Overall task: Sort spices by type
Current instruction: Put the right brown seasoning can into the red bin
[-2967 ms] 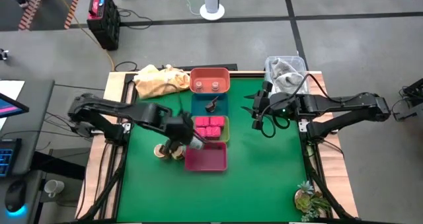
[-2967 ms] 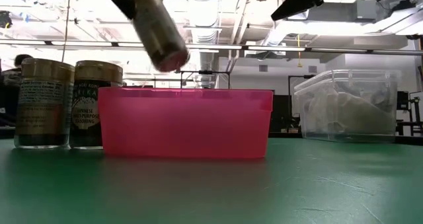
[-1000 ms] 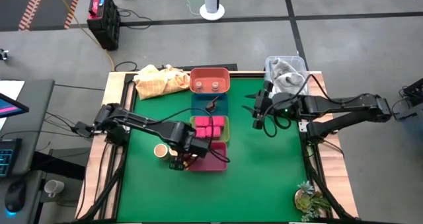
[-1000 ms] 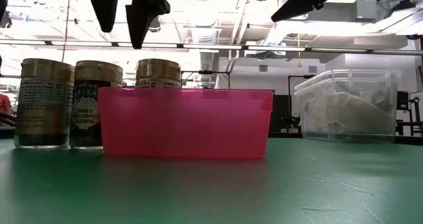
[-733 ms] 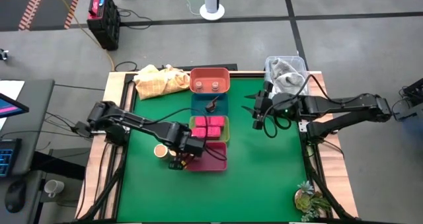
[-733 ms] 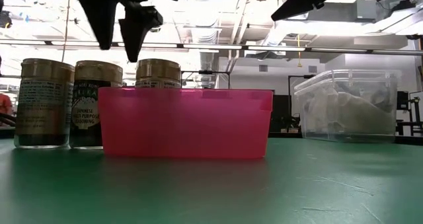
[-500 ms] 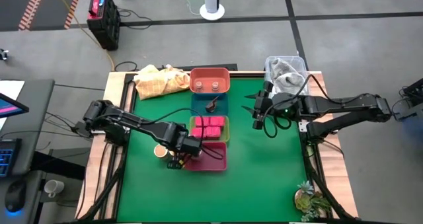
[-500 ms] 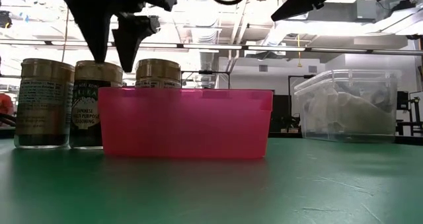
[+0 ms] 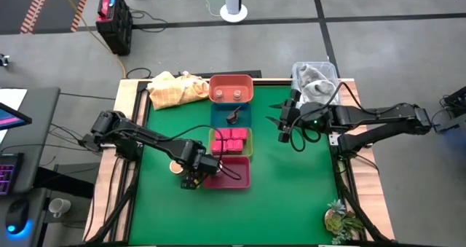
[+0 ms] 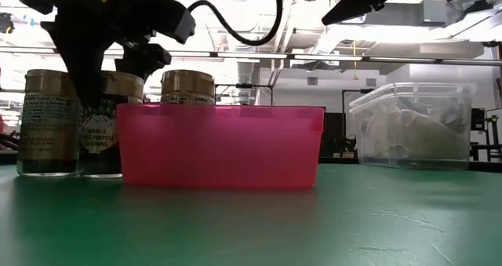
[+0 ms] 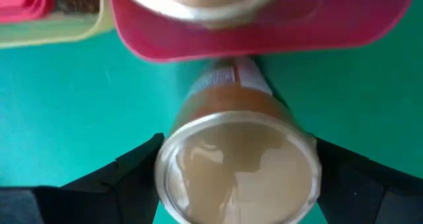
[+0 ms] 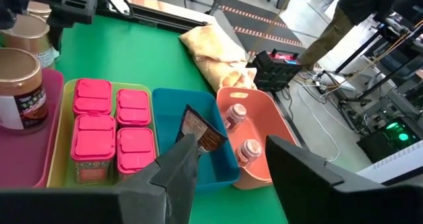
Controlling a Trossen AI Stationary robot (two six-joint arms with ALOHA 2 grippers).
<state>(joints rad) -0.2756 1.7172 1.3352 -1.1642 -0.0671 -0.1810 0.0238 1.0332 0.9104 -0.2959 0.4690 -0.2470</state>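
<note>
Straddling a jar (image 11: pixel 239 164) beside the pink tray (image 11: pixel 330 32), the left gripper (image 11: pixel 238 178) is held wide (closing is judged next); the right gripper (image 12: pixel 228 168) hangs open.

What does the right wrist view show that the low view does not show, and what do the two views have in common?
Only the right wrist view shows the four pink blocks in the yellow-green tray, the dark brown piece in the blue tray, two small spice jars in the salmon tray, and the tan cloth.

Only the low view shows the clear open box.

Both show the magenta tray, the jar inside it, and the left gripper lowered around a jar outside it.
</note>
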